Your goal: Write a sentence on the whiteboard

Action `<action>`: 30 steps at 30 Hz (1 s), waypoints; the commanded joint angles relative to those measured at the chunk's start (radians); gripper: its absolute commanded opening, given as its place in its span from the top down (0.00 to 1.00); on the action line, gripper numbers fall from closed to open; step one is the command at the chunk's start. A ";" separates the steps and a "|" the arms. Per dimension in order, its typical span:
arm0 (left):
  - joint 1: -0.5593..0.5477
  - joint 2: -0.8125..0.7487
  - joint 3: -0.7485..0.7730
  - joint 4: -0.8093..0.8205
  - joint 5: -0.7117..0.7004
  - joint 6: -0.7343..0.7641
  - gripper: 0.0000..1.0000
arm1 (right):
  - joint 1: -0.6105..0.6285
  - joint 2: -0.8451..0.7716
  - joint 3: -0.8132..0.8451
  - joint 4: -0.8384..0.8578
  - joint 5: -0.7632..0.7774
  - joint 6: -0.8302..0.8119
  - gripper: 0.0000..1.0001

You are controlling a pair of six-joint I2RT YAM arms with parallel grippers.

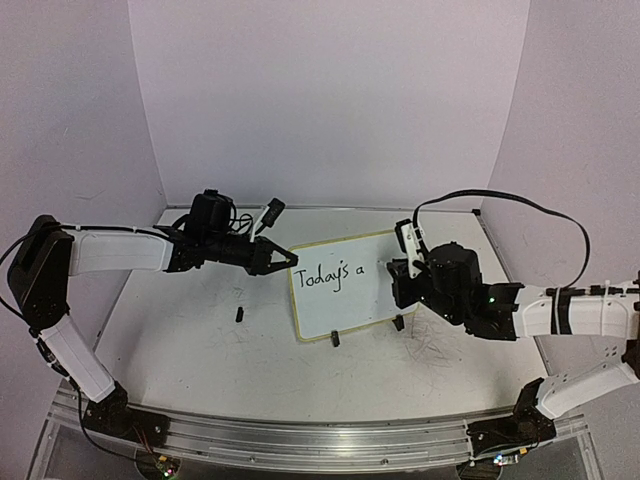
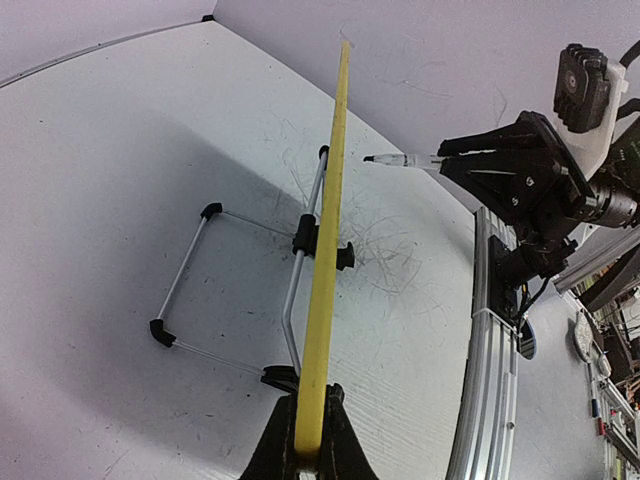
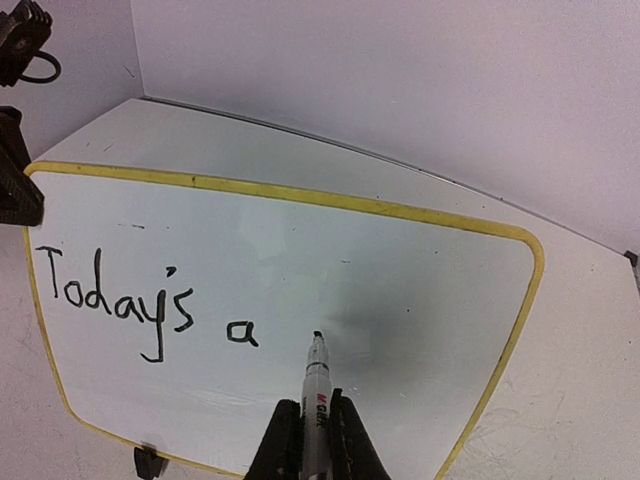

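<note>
The whiteboard [image 1: 345, 300] stands tilted on its wire stand [image 2: 240, 290] mid-table. On it is the sentence [image 1: 330, 277], black lettering that reads "Today's a" [image 3: 120, 300]. My left gripper [image 1: 285, 260] is shut on the board's upper left edge. In the left wrist view the yellow rim [image 2: 330, 200] runs edge-on out of the left gripper [image 2: 308, 440]. My right gripper [image 3: 317, 408] is shut on a white marker [image 3: 317, 385]. Its black tip points at the whiteboard [image 3: 400, 280] just right of the "a". From the left wrist, the marker [image 2: 395, 160] shows a small gap to the board.
A small black cap-like piece [image 1: 240, 314] lies on the table left of the board. Grey scribble marks [image 1: 440, 350] cover the tabletop to the right. An aluminium rail [image 1: 320, 430] runs along the near edge. Pale walls close in the back and both sides.
</note>
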 commanded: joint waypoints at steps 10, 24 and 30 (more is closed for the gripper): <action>0.009 -0.040 0.013 0.027 -0.067 0.029 1.00 | -0.004 0.056 0.057 0.081 -0.022 -0.004 1.00; 0.009 -0.039 0.013 0.027 -0.063 0.028 1.00 | -0.004 0.095 0.084 0.105 0.032 -0.009 1.00; 0.008 -0.039 0.013 0.027 -0.060 0.028 1.00 | -0.004 0.109 0.089 0.108 0.033 -0.011 1.00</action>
